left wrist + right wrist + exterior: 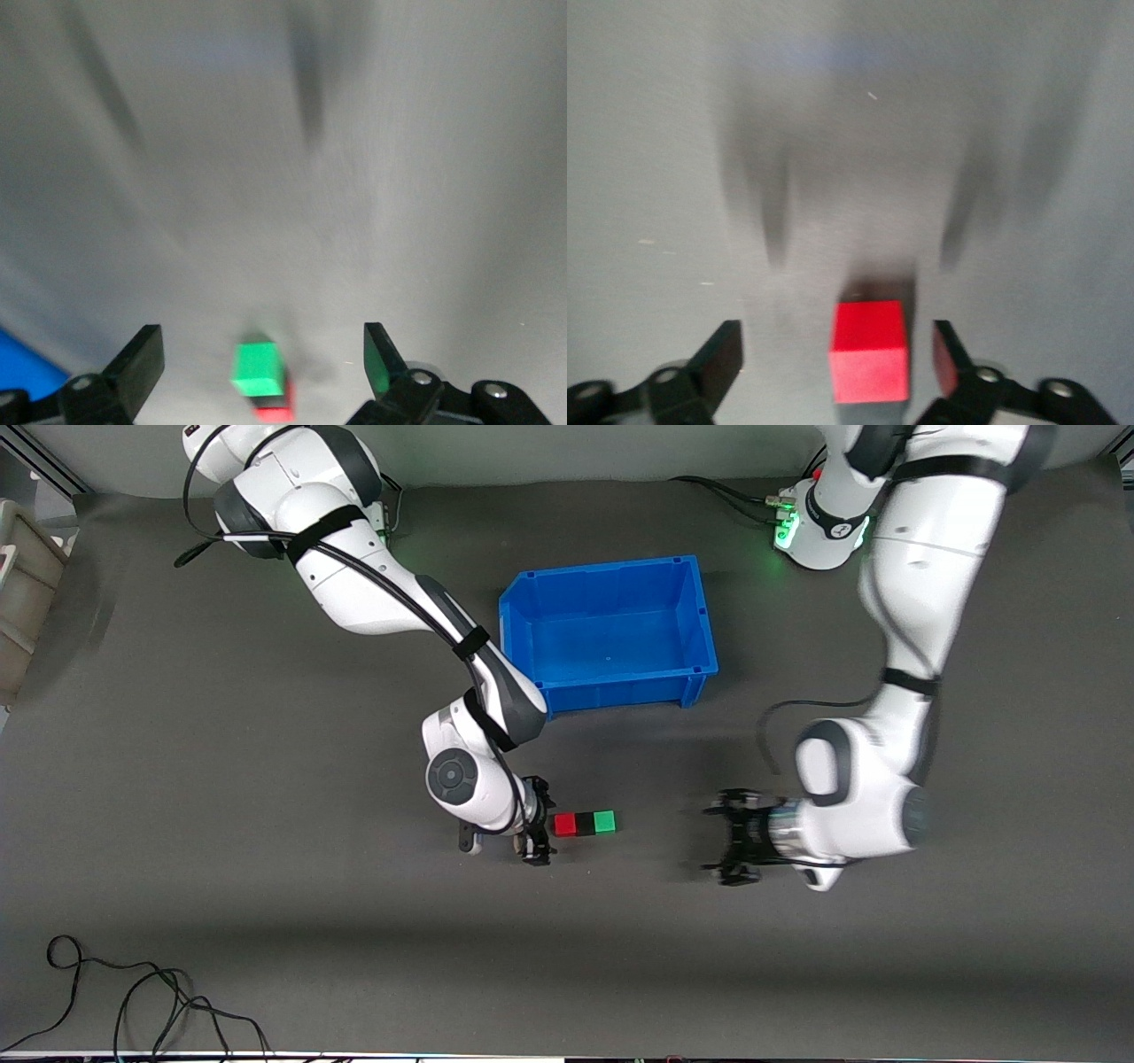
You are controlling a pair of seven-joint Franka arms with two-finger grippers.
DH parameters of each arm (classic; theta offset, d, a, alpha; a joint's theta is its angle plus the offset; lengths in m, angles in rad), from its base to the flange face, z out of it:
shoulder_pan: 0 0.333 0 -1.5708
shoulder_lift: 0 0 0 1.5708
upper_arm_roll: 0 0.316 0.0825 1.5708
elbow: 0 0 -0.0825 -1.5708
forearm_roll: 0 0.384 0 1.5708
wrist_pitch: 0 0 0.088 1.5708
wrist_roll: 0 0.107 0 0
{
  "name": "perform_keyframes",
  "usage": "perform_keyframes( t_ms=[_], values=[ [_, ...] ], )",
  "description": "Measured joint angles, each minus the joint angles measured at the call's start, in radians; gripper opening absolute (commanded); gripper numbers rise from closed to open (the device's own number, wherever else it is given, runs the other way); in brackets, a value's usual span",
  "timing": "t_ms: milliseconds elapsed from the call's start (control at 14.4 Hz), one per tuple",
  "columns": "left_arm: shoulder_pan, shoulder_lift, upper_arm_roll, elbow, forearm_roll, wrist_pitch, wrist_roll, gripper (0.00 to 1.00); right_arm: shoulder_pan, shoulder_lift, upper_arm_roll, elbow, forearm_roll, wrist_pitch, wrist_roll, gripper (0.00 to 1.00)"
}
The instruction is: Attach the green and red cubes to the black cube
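Lying in a row on the dark table (266, 921): red cube (565, 825), black cube (585, 824), green cube (605, 822), all three touching, with the black one in the middle. The row is set nearer the front camera than the blue bin (700, 638), with bare table between.

Right gripper (538, 819): placed just beside the red end of the row, low at the table, jaws spread wide and holding nothing. In the right wrist view the red cube (869, 351) is seen between the open fingers (719, 356), apart from both.

Left gripper (733, 839): placed toward the left arm's end of the table, well apart from the green end, jaws spread wide and empty. In the left wrist view the green cube (258, 368) is seen centred between the fingers (140, 359), with red showing past it.

Status, judged: the assembly appears complete, or nearly so; whether the joints are truly locked cannot be told.

Risks, judged:
- Red cube could be clipped by a finger of the right gripper, should it be withdrawn sideways; the row could be dragged or a joint split.
- A skewed push on either end could buckle the row at the black cube.
- Cubes being light, any brush could scatter them.
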Motion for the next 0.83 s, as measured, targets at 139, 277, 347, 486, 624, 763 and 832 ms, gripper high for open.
perform_keyframes(
  t_ms=[139,277,347,486,624,763,832],
  values=[
    [0.095,-0.042,0.001,0.001,0.11,-0.134,0.109,1.0,-0.033,-0.057,-0.015,0.006,-0.008,-0.094,-0.044,1.0],
    [0.182,-0.092,0.001,0.005,0.223,-0.24,0.22,1.0,-0.065,-0.139,-0.038,-0.002,-0.01,-0.177,-0.134,1.0],
    [0.218,-0.119,0.001,0.01,0.266,-0.282,0.278,1.0,-0.076,-0.183,-0.051,-0.021,-0.011,-0.201,-0.191,1.0],
    [0.26,-0.181,0.0,0.015,0.363,-0.358,0.394,1.0,-0.082,-0.278,-0.097,-0.095,-0.011,-0.221,-0.342,1.0],
    [0.269,-0.248,0.0,0.017,0.445,-0.411,0.492,1.0,-0.097,-0.372,-0.141,-0.184,-0.011,-0.224,-0.475,1.0],
    [0.269,-0.311,0.0,0.019,0.489,-0.465,0.603,1.0,-0.129,-0.456,-0.152,-0.268,-0.011,-0.225,-0.591,1.0],
    [0.269,-0.34,0.0,0.019,0.512,-0.48,0.66,1.0,-0.143,-0.49,-0.153,-0.298,-0.011,-0.232,-0.65,1.0]
  ],
)
